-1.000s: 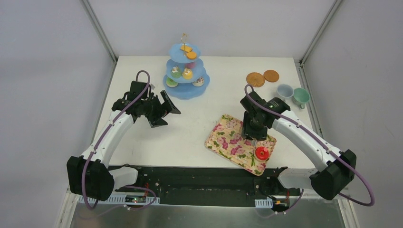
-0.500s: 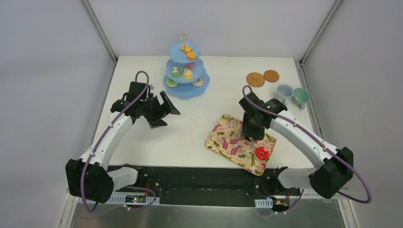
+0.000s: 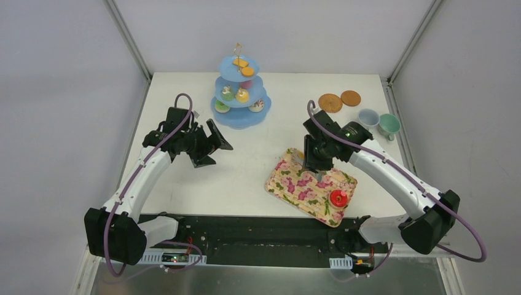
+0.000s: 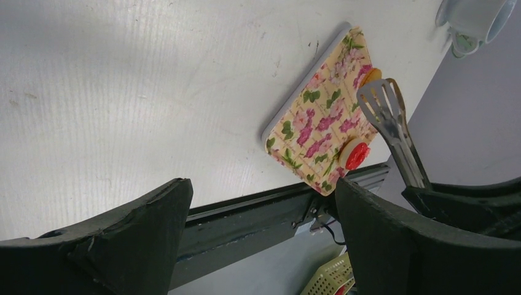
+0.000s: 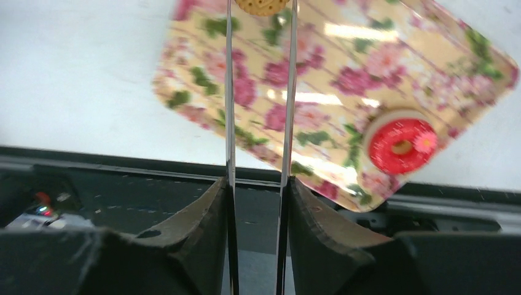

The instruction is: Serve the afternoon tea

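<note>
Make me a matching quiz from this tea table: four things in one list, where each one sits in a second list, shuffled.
Things
1. red donut
2. orange biscuit
3. woven coasters
4. green teacup

Places
A. between the tips of the tongs
B. just right of the pale blue cup
C. lying on the flowered tray
D. flat on the table, left of both cups

Pairs: 1-C, 2-A, 3-D, 4-B

I seem to work in a lab test cell: white table [image 3: 276,135], plain grey panels [image 3: 55,92], aluminium corner posts [image 3: 127,38].
</note>
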Tool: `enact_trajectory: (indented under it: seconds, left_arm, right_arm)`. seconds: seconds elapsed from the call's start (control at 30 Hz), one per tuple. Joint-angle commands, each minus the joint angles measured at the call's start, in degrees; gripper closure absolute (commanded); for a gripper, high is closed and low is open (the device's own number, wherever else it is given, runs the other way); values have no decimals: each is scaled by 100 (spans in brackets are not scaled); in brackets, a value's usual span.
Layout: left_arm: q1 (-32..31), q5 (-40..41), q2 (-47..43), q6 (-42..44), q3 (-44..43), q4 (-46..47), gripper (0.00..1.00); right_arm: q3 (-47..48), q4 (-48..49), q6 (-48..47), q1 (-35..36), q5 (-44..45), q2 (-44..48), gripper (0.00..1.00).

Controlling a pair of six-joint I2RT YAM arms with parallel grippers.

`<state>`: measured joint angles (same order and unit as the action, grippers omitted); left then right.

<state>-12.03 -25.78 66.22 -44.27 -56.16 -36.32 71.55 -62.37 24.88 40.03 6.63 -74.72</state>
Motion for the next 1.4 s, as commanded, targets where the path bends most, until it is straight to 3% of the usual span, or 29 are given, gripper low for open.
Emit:
enact_trajectory:
  seconds: [0.0,0.17,0.3,0.7,1.2,1.37]
  left_arm:
    - [-27,-120,-170,73,86,-21,9]
    - [-27,-85,-152,167,15,-87,9]
    - [-27,-2,-155,306,-129,-250,9]
    - [-22,428,-162,829,-433,-756,9]
    - [-13,444,85,987,-568,-737,9]
    - [-5,437,212,1086,-697,-780,9]
  right_arm:
    - [737,829,-405,277,-442,-44,70]
    - [1441,2152,-654,286,-879,-613,70]
    - [2466,2558,-831,278,-952,-1343,70]
    - [6549,1932,-1275,200,-1030,-4127,70]
    - [6817,2487,-1162,-89,-1259,-4668,67]
    - [6832,2518,-1138,-91,-1265,-4713,56]
